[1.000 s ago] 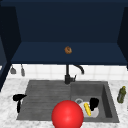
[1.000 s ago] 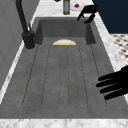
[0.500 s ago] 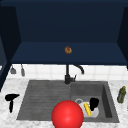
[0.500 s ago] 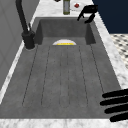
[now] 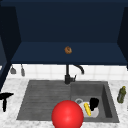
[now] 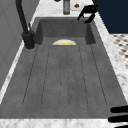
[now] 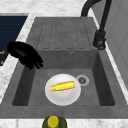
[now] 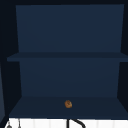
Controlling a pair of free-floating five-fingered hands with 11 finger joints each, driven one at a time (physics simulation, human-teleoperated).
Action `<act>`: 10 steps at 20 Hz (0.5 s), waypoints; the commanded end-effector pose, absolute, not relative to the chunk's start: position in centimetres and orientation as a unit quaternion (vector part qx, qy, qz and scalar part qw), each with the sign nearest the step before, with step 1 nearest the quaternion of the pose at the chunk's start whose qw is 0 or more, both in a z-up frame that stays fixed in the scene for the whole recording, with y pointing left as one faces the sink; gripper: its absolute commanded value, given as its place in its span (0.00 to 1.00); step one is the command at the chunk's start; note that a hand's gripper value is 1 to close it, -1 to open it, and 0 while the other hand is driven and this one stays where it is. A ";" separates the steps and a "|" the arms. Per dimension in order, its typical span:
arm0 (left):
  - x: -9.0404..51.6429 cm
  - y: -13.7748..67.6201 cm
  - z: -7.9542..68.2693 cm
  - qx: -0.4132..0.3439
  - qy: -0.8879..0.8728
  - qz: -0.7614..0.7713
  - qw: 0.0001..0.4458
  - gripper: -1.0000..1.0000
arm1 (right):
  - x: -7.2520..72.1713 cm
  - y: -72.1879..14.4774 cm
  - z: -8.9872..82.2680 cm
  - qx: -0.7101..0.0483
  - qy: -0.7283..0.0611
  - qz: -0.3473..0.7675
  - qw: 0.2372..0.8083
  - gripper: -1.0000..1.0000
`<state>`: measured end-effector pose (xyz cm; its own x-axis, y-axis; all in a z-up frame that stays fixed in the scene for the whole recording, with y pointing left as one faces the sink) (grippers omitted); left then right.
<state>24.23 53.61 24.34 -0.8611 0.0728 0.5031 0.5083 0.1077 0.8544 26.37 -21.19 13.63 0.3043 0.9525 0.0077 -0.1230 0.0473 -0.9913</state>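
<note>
A white plate [image 7: 62, 96] bearing a yellow corn cob [image 7: 62, 85] lies on the floor of the sink basin [image 7: 100, 82]. My right hand [image 7: 25, 53] hovers above the basin's front edge with relaxed fingers drooping, holding nothing; it is the same right hand [image 5: 93, 103] just over the plate [image 5: 95, 113] in the front view. My left hand [image 5: 5, 98] floats over the marble counter left of the drainboard [image 5: 42, 97], fingers straight, and the left hand [image 6: 120, 116] sits at the picture's bottom right in the left side view. A red ball [image 5: 67, 115] appears at the sink's front.
A black faucet [image 5: 68, 75] stands behind the sink. A green bottle [image 5: 121, 94] is on the counter to the right. A small brown object [image 8: 68, 104] rests on the lower shelf of the dark blue cabinet. Two utensils [image 5: 17, 70] hang on the wall at left.
My left hand has drifted further left, off the drainboard's edge and out over the counter. The right hand, plate and ball have stayed put.
</note>
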 end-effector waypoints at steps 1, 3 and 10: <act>24.2 55.6 25.3 -0.188 -0.728 -0.635 0.178 0.00 | 26.4 -21.2 13.6 -0.530 -0.391 0.442 0.609 0.50; 24.2 56.6 25.8 -0.191 -0.727 -0.636 0.175 0.00 | 26.4 -21.2 13.6 -0.530 -0.391 0.442 0.609 0.50; 24.0 60.2 27.4 -0.188 -0.716 -0.647 0.183 0.00 | 26.4 -21.2 13.6 -0.530 -0.391 0.442 0.609 0.50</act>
